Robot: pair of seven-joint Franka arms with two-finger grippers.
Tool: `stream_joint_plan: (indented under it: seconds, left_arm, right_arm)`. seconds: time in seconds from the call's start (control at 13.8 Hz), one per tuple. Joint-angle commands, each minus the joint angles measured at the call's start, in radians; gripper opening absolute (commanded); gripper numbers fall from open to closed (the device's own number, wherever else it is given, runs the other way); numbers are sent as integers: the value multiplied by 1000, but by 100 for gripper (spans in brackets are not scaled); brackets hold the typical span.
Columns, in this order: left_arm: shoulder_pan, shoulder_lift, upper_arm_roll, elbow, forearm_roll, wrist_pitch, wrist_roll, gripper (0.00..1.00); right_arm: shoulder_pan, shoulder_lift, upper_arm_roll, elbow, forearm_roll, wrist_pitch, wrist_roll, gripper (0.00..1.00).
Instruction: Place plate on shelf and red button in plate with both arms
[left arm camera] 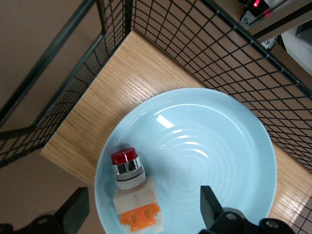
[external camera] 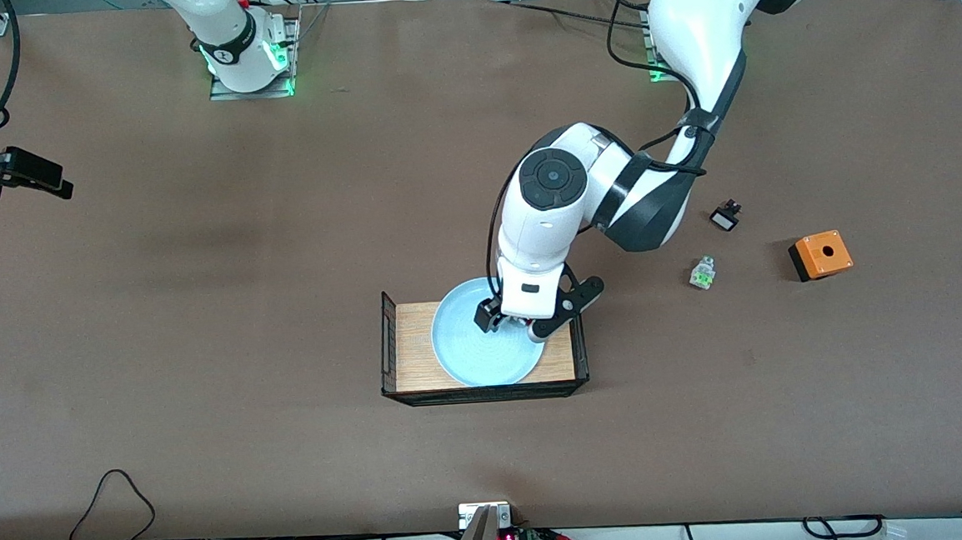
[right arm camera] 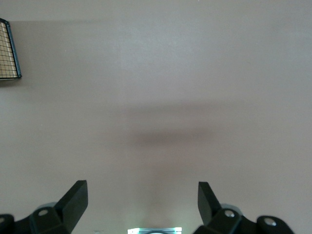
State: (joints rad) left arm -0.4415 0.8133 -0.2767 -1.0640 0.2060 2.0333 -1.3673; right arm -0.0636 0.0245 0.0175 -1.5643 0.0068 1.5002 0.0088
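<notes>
The pale blue plate point(external camera: 470, 362) lies on the wooden floor of a black wire tray point(external camera: 415, 349). In the left wrist view the red button point(left arm camera: 131, 190) lies on its side on the plate point(left arm camera: 219, 146) near the rim, with the red cap at one end and the orange block at the other. My left gripper point(external camera: 514, 325) hangs well above the plate. It is open point(left arm camera: 141, 200), with a finger on each side of the button and not touching it. My right gripper point(right arm camera: 142, 187) is open and empty over bare table and waits at the right arm's end point(external camera: 33, 176).
The tray's wire walls point(left arm camera: 161, 29) stand close around the plate. Toward the left arm's end of the table lie a white part with a green cap point(external camera: 703, 274), a small black part point(external camera: 726, 217) and an orange box with a hole point(external camera: 820, 254).
</notes>
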Motion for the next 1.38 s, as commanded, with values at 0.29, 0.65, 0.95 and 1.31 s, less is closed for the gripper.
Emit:
stream_joint_plan:
  seconds: [0.29, 0.65, 0.95, 1.31]
  left_arm:
    - [38, -147, -1, 18, 30, -192, -1, 100]
    - [154, -221, -6, 13, 15, -367, 301, 100]
    - [297, -244, -7, 12, 12, -418, 508, 100]
    - [481, -278, -7, 9, -42, -473, 797, 100]
  right_arm:
    - [4, 28, 2, 44, 16, -5, -1, 100]
    - [1, 32, 2, 46, 4, 5, -3, 100]
    - [-1, 32, 1, 46, 1, 6, -1, 100]
    - [1, 32, 1, 46, 2, 8, 0, 100]
